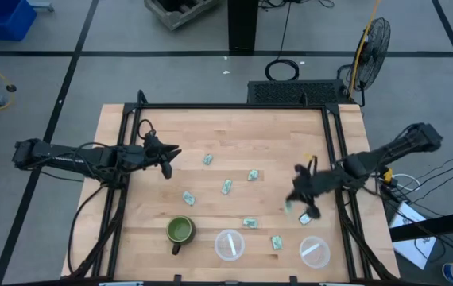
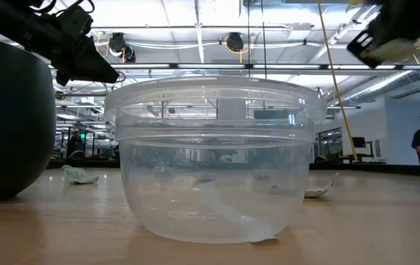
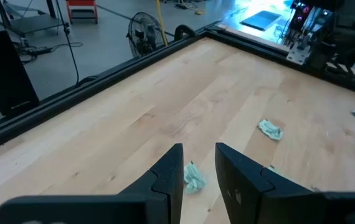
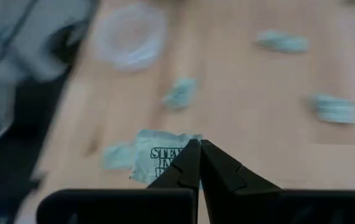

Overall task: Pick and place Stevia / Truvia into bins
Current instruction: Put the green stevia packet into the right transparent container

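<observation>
Going left to right: the left gripper hangs over the far-left part of the bench, its fingers parted with nothing between them, and one crumpled green packet lies just ahead of the tips. A dark green mug sits near the front edge. The loose Stevia packets are scattered across the middle of the pale wood, thin crinkly paper, flat and rectangular, each lying at its own angle. The two bins are clear, shallow round plastic cups: one bin front-centre, the other bin front-right with a strip already lying in it. The right gripper is the one at work, fingers clenched on the edge of a packet printed "STEV" (the rest of it sticks out beyond the tips). My read: the front-right cup lies just forward of that gripper, so the right arm is far better placed.
</observation>
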Controlling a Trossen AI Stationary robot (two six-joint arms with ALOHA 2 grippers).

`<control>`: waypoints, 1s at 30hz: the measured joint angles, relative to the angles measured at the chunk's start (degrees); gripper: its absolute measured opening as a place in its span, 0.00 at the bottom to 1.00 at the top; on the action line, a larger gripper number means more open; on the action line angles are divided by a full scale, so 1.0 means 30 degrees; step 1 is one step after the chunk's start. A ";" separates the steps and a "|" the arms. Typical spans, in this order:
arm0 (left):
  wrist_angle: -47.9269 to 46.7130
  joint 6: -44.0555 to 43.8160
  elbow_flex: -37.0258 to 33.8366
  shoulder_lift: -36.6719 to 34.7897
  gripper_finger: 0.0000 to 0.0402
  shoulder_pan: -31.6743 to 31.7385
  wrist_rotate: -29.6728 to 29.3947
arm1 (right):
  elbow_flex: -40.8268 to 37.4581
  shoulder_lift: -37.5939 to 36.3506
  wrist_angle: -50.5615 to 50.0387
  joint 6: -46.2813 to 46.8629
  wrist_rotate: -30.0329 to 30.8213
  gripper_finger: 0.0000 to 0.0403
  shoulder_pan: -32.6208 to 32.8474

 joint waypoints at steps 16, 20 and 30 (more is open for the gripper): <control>-0.0055 -0.1380 0.0000 0.0000 0.24 0.0000 0.0001 | -0.0109 0.2861 0.2358 1.0394 -0.0899 0.00 0.7711; 0.0020 -0.1420 0.0000 0.0000 0.24 0.0015 -0.0081 | -0.0109 0.4732 0.2372 1.2820 -0.2473 0.00 0.8290; 0.2000 0.1915 0.0000 0.0000 0.24 0.0102 -0.2323 | -0.0109 0.8135 0.2493 1.7220 -0.3986 0.00 0.9372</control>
